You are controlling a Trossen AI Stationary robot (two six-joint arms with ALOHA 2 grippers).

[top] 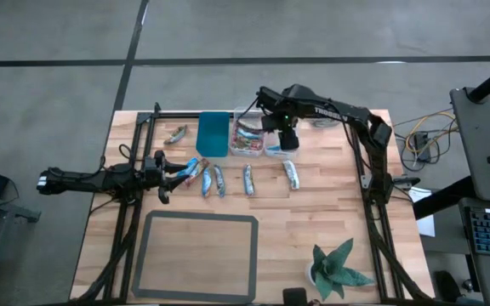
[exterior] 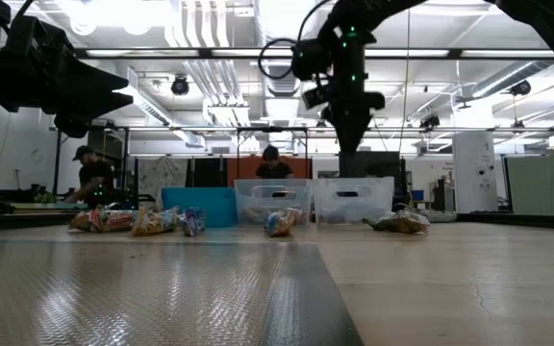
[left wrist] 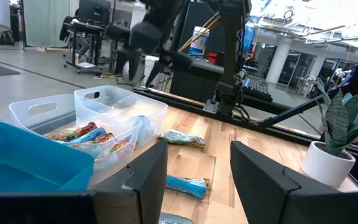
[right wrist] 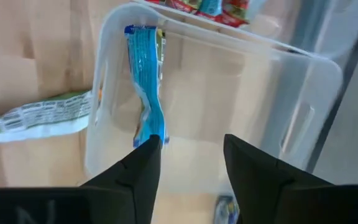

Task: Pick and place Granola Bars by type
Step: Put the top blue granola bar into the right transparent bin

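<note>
Left pincer at middle left of the high view, well above the desk, fingers spread, nothing between them. Just to its right, a row of granola bars loose on the wood. Farther right, right pincer above the clear bin, fingers parted, a blue bar lying inside against the wall. Likely light, crinkly, slippery wrappers; best pinched across the middle, not the flat sealed ends.
</note>
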